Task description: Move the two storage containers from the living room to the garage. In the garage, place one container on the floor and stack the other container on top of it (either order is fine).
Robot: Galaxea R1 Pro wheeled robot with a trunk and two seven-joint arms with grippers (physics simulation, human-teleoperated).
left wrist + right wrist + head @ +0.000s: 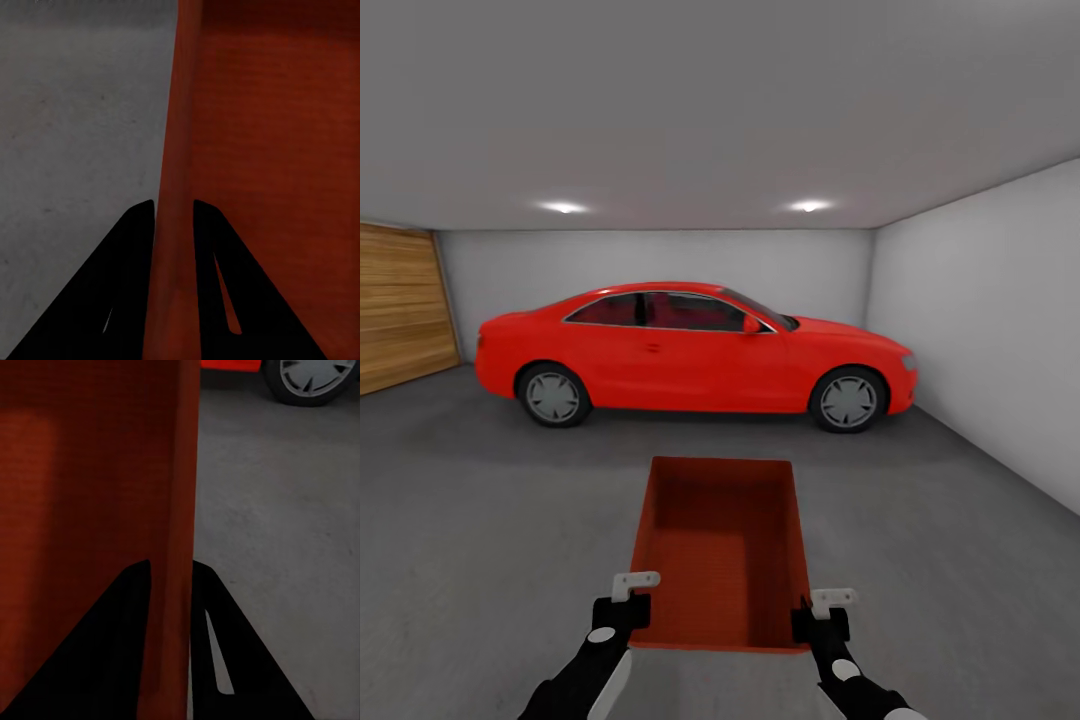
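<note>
Tools left (630,598) and right (822,612) each pinch a near corner wall of the lidless red-orange rectangular bin (722,545) above grey concrete floor (480,520)

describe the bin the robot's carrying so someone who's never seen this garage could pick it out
Start at the red car parked side-on across the grey concrete floor. Nearer the camera than the car, an open red-orange storage container is held between the left gripper and right gripper, each clamped on a side wall. It is the only lidless, empty rectangular bin, duller than the car.
</note>
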